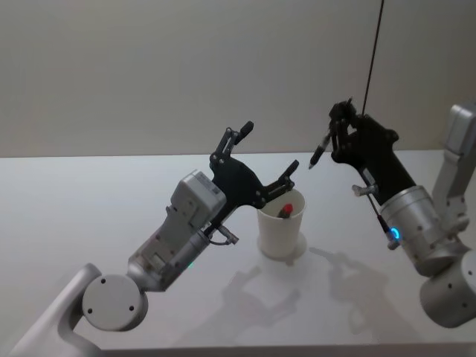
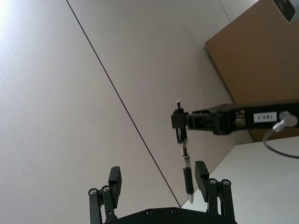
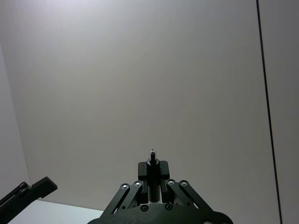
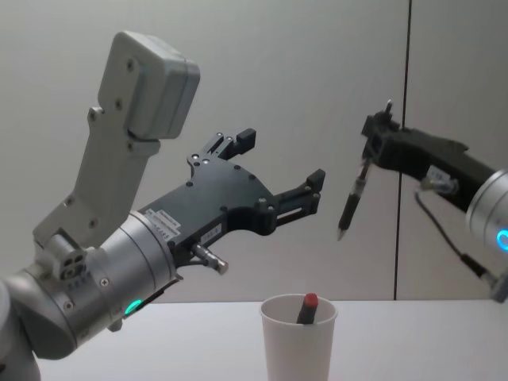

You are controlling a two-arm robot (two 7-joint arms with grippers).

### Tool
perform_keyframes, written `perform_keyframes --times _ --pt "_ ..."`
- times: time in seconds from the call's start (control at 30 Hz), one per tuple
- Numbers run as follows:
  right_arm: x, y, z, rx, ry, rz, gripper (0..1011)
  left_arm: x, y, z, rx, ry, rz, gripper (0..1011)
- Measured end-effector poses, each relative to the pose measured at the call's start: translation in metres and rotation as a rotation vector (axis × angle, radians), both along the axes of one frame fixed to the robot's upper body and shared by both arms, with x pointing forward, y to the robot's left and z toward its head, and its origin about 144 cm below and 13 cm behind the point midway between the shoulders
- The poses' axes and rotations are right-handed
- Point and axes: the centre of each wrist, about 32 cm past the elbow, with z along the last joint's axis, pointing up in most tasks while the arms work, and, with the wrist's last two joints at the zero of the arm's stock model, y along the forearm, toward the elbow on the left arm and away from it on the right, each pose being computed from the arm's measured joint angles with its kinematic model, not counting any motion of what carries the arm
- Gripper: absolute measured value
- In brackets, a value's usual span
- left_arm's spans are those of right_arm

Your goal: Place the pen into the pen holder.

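Cup first: pen holder, white paper cup, stands upright on the white table near the front middle, rim up. Inside it a dark pen with a red end leans against the wall, red end poking just above the rim in the chest view. Left gripper reaches in from the lower left, fingers spread wide, nothing between them; in the head view one fingertip overlaps the cup's rim on its left side, but the chest view shows the gripper raised well above the cup, not touching it. Right gripper comes in from the right, higher and farther back, closed on the upper end of the pen, a black pen hanging tip down and slightly tilted. In the chest view that pen hangs in the air above and to the right of the cup, its tip well clear of the rim, roughly level with the left gripper's open fingers and near them. Left wrist view shows the same: pen hanging from the right gripper, its tip down near one left finger. Right wrist view has the pen's top end sticking up between the closed fingers. Plain wall behind with a thin dark vertical line.
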Motion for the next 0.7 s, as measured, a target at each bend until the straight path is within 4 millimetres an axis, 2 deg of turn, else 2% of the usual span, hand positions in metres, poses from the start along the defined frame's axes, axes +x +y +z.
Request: perform_keyframes --times 0.7 --pt "0.021 0.017 -0.037 -0.068 0.032 0.058 131 0.000 0.000 0.000 0.000 0.000 0.000 1000"
